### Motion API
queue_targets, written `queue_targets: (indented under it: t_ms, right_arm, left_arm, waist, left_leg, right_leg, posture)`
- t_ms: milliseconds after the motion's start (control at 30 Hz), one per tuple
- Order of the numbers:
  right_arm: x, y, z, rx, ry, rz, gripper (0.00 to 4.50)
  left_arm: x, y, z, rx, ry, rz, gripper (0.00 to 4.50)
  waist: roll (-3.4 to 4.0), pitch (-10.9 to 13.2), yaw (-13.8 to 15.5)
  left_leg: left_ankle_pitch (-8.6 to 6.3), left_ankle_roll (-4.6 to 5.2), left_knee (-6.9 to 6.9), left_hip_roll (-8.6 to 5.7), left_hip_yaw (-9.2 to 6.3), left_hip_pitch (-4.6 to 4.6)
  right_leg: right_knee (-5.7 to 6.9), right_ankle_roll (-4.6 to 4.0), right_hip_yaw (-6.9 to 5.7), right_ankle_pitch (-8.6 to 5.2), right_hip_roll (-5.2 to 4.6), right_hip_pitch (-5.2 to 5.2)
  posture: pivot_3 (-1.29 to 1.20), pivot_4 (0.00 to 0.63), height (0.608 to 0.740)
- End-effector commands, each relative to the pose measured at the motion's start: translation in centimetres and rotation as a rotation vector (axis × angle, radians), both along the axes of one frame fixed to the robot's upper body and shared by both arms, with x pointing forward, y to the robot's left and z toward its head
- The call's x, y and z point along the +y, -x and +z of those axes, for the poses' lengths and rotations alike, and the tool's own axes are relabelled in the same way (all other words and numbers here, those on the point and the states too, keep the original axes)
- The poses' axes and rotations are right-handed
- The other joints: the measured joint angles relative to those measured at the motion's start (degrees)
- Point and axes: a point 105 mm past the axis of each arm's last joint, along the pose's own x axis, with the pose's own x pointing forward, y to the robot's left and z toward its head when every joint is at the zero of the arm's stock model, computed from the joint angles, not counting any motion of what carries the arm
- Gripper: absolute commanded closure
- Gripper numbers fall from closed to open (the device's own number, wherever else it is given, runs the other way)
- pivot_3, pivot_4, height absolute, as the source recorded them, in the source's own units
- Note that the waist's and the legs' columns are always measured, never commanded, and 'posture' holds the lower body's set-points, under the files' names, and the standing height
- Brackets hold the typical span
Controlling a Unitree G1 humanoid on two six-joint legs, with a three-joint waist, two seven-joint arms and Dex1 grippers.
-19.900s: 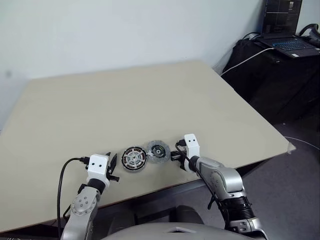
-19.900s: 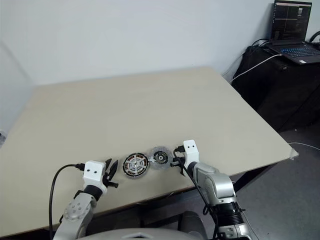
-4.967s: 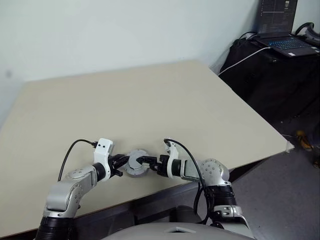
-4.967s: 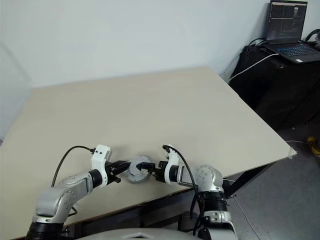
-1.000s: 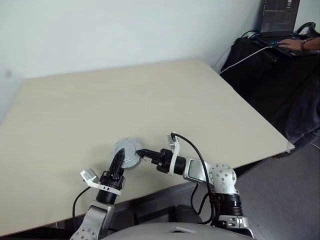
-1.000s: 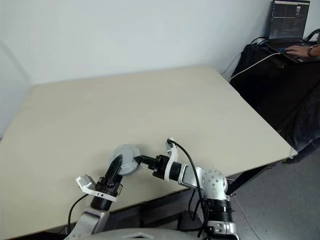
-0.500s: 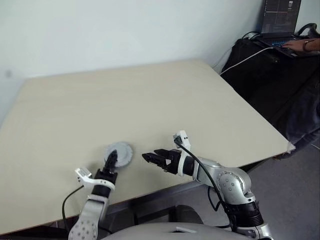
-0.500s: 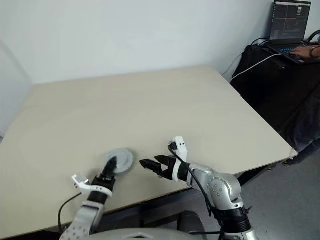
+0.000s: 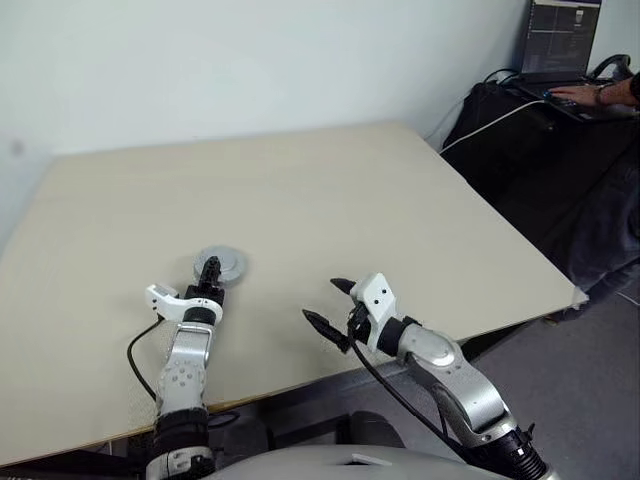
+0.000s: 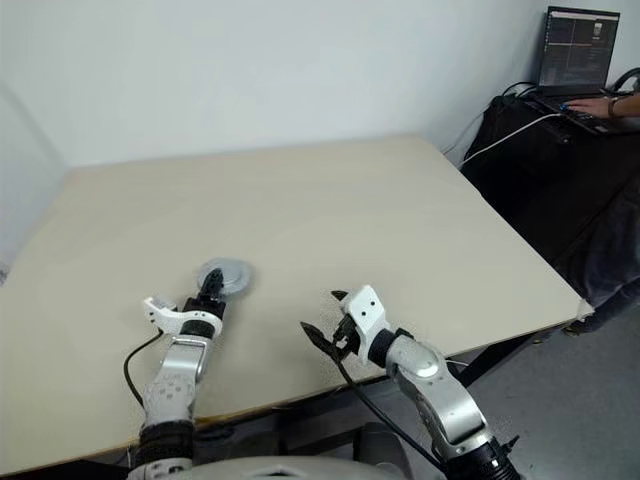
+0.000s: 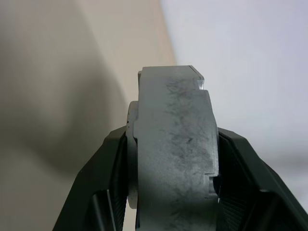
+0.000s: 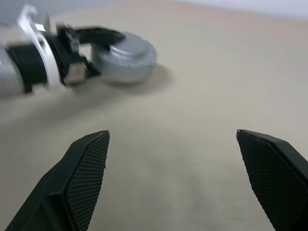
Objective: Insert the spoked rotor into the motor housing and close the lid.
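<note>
Near the front edge of the bench [image 9: 300, 200], toward its left side, is the motor housing [image 9: 221, 264] with the grey lid [image 12: 129, 50] closed over it, so the two read as one low round grey puck held level just above the beige top. What is inside it cannot be seen. The left gripper [image 9: 211, 272] reaches in from the front-edge side, and its black fingers [image 11: 113, 159] are clamped on the puck, one on each flat face, as the left wrist view shows with the notched grey rim standing between them. In the right wrist view the same gripper shows side on, its upper finger lying over the lid's raised boss. The right gripper [image 9: 328, 306] hangs over the front edge near the middle, well apart from the housing, with its two fingers [image 12: 86, 173] spread wide and nothing between them but bare benchtop. Off the far right corner, a person's hand [image 9: 570, 94] rests at a laptop [image 10: 575, 45] on a dark stand.
</note>
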Motion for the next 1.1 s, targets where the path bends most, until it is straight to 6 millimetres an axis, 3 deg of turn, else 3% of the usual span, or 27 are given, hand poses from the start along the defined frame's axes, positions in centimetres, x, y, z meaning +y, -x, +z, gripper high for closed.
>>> queue_targets:
  t_ms: [33,367,667,700,867,1100]
  right_arm:
    - [-1.1,-0.1,0.0,-0.08,0.031,-0.034,0.0]
    - [-2.0,0.6,-1.2,-0.029,0.024,-0.101,0.0]
    - [-2.0,0.4,-1.6,-0.011,0.045,-0.118,0.0]
    - [-2.0,0.4,-1.7,-0.009,0.046,-0.118,0.0]
    - [-1.9,0.4,-1.8,-0.001,0.052,-0.115,0.0]
    - [-1.7,0.5,-2.1,0.016,0.047,-0.113,0.0]
  left_arm:
    - [-0.4,-2.5,2.0,-0.067,-0.001,0.025,2.37]
    - [0.1,-5.0,1.6,0.014,-0.015,0.053,2.37]
    - [0.4,-4.1,-0.5,0.169,-0.062,0.071,2.37]
    - [0.4,-3.9,-0.6,0.177,-0.063,0.069,1.66]
    - [0.7,-2.1,-1.3,0.21,-0.079,0.055,0.13]
    - [1.0,3.0,-2.1,0.278,-0.111,-0.005,0.03]
  waist:
    - [-0.06,0.01,0.2]
    - [-0.14,0.06,0.16]
    - [-0.17,0.01,0.13]
    - [-0.16,0.0,0.07]
    - [-0.07,-0.1,-0.36]
    - [0.02,-0.2,-1.25]
  left_leg:
    - [0.0,0.0,0.0,0.0,0.0,-0.01]
    - [0.01,-0.01,0.0,-0.01,-0.03,-0.03]
    - [0.02,-0.02,0.01,0.0,-0.02,0.15]
    - [0.02,-0.03,0.01,0.01,-0.02,0.16]
    - [0.03,-0.04,0.01,0.03,-0.04,0.19]
    - [-0.08,-0.04,-0.03,0.0,-0.19,0.39]
  right_leg:
    - [0.0,-0.02,-0.01,0.01,0.0,0.0]
    - [-0.03,-0.03,-0.02,0.03,0.01,0.01]
    - [0.01,-0.01,0.0,0.04,0.0,0.16]
    - [0.03,-0.02,0.0,0.04,0.0,0.16]
    - [0.06,-0.03,0.1,0.03,0.01,0.14]
    - [0.07,-0.02,0.56,0.02,0.2,0.09]
  posture:
    - [0.0,0.0,0.74]
    - [0.0,0.0,0.74]
    - [0.0,0.0,0.74]
    - [0.0,0.0,0.74]
    - [0.0,0.0,0.74]
    - [0.0,0.0,0.74]
